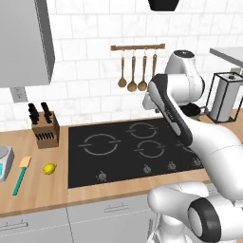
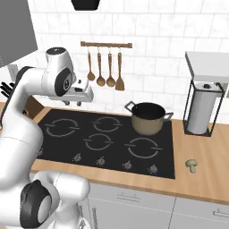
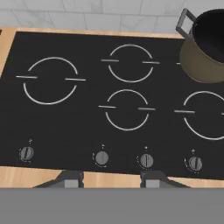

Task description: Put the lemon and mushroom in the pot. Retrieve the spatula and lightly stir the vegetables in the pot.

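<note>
My gripper (image 3: 112, 178) hangs above the cooktop (image 3: 109, 100), jaws apart and empty. The pot (image 2: 148, 117) sits on the back right burner. The lemon (image 1: 49, 168) lies on the wooden counter (image 1: 42, 190) left of the cooktop, the spatula (image 1: 21, 174) just beside it. The mushroom (image 2: 192, 164) rests on the counter to the right.
</note>
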Tool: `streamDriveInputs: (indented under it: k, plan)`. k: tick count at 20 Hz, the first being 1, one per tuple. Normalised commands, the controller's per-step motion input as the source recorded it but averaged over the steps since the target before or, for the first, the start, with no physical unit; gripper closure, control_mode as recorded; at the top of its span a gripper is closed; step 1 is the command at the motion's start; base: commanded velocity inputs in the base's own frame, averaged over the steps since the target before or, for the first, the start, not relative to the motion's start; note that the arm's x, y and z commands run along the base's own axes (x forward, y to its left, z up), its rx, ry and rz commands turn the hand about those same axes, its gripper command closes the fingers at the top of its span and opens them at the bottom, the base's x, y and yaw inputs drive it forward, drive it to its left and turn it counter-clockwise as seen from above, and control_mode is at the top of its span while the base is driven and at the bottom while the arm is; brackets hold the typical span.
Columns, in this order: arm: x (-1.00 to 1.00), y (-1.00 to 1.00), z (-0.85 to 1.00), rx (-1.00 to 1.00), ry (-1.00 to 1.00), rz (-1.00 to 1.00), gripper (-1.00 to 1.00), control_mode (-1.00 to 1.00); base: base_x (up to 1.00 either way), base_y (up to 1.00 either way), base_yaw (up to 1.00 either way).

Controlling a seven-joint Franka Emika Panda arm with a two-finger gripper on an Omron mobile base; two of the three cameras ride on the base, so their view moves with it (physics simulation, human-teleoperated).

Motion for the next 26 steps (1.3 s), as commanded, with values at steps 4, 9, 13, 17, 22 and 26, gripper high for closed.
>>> streamDriveInputs:
  k: [4,9,13,17,22,26]
  plan:
    - [0.00,0.00,0.00,0.00,0.00,0.00,-1.00,1.00,0.00,0.00,0.00]
    - [0.00,0.00,0.00,0.00,0.00,0.00,-1.00,1.00,0.00,-0.28,0.00]
    - [0.00,0.00,0.00,0.00,0.00,0.00,-1.00,1.00,0.00,-0.83,0.00]
    - [0.00,0.00,0.00,0.00,0.00,0.00,-1.00,1.00,0.00,-0.89,0.00]
    - [0.00,-0.43,-0.02,0.00,0.00,0.00,-1.00,-1.00,0.00,-0.30,0.00]
    - [0.04,-0.98,-0.37,0.00,0.01,0.00,-1.00,-1.00,0.00,0.00,0.00]
